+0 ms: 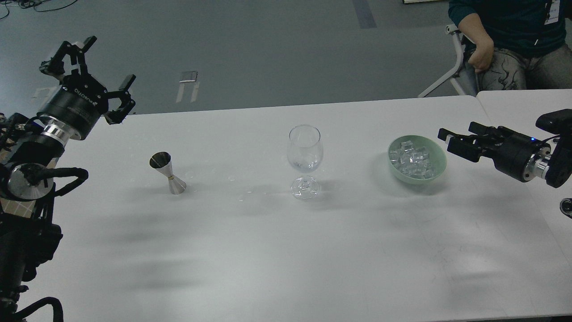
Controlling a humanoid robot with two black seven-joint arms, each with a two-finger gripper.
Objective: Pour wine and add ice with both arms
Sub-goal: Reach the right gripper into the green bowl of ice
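Two grippers, four items. Left gripper [89,67]: raised off the far-left corner of the white surface [286,250], jaws wide, empty. Steel jigger [168,173]: upright. Wine glass [304,160]: centre, empty. Green bowl [440,164]: holds ice [412,160]. Right gripper [447,139]: just beside bowl, jaws' gap unclear.

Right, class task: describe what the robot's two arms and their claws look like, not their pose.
Both arms are bulky, black and jointed, each with a silver wrist ring. The left claw has black fingers on a round black body lettered ROBOTIQ, with a looped black cable below. The right claw is black too; a small blue light shows behind it.
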